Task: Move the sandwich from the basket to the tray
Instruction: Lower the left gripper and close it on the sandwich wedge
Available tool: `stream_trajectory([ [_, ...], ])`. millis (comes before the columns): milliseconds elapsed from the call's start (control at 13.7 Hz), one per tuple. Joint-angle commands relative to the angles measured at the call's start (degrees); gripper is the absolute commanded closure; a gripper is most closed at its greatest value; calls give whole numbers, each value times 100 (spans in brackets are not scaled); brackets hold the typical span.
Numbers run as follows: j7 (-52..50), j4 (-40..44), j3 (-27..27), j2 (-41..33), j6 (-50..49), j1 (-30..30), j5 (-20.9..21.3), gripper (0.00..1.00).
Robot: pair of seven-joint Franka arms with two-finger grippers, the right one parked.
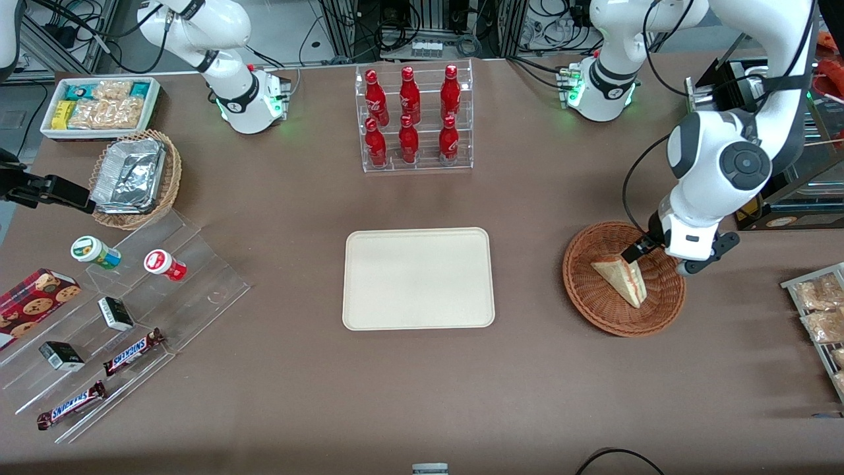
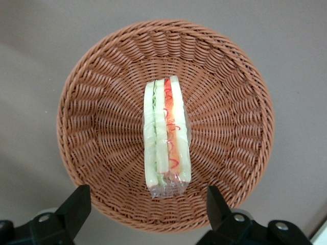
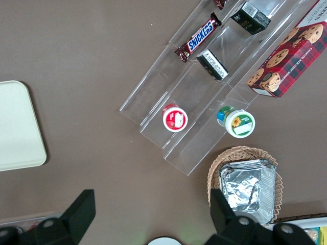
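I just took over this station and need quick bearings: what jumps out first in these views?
The white arm's claw hangs open just above the brown basket at the working arm's end of the table, with the wrapped sandwich lying in the basket beneath it. The cream tray sits bare mid-table. Six red bottles stand in a clear rack, farther from the front camera than the tray.

From the front, the working arm's gripper (image 1: 649,258) covers part of the basket (image 1: 623,280) rim, and the sandwich (image 1: 620,278) wrapper print is unreadable.
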Motion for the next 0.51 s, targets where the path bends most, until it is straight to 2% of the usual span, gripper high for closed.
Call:
stream_trajectory([
  [0,-235,-47,-32,235,376,-26,103,0],
  [438,-447,-47,-23,876,1045,-79,103,1],
])
